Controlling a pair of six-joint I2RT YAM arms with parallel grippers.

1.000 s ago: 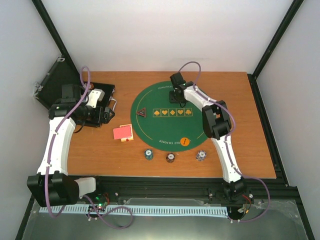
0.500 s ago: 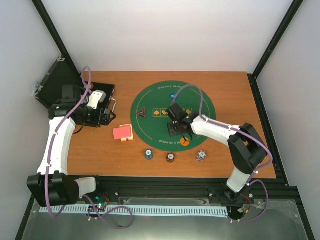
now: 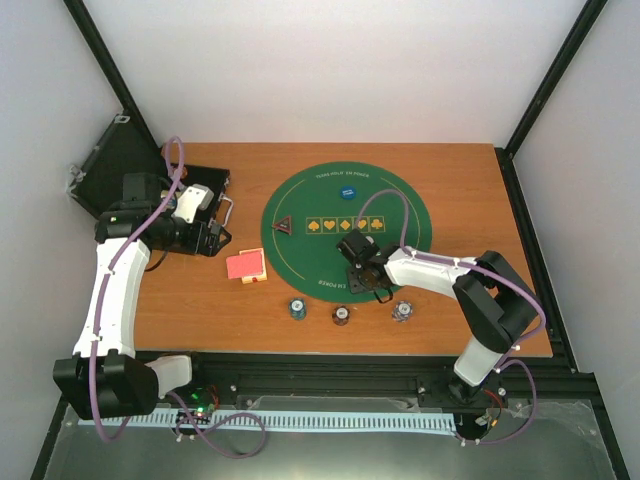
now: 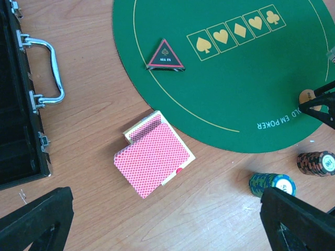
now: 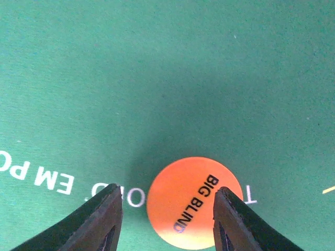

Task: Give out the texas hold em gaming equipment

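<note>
Fingers [image 5: 99, 219] of the right gripper [image 5: 166, 198] stand apart, one on each side of the orange button [image 5: 193, 209] marked BIG BLIND. We see felt between the left finger and the disc, while the right finger meets or overlaps its edge, so nothing is clamped yet. A second ago this arm reached to the far side of the green mat [image 3: 300, 215]; it has since swung back to the near edge. The blue button [image 3: 347, 192] now lies uncovered where the gripper was. We take that marker as placed and the orange one, which lies flat on the mat's printed lettering, as next. Three chip stacks [image 3: 341, 315] sit on the table [image 3: 480, 200] just off the mat's near rim, close to the wrist. We judge that a low sideways move could knock them, and the flat disc may slide rather than lift. The dark triangular marker [image 4: 165, 55] lies on the mat's left part, well clear. The red-backed cards [image 4: 154, 159] sit in a slightly fanned pile beside the mat, undealt. The left gripper [image 4: 167, 214] hangs over them, jaws spread wide and empty, unmoved over that second, with the black case [image 4: 21, 130] just to its left.
</note>
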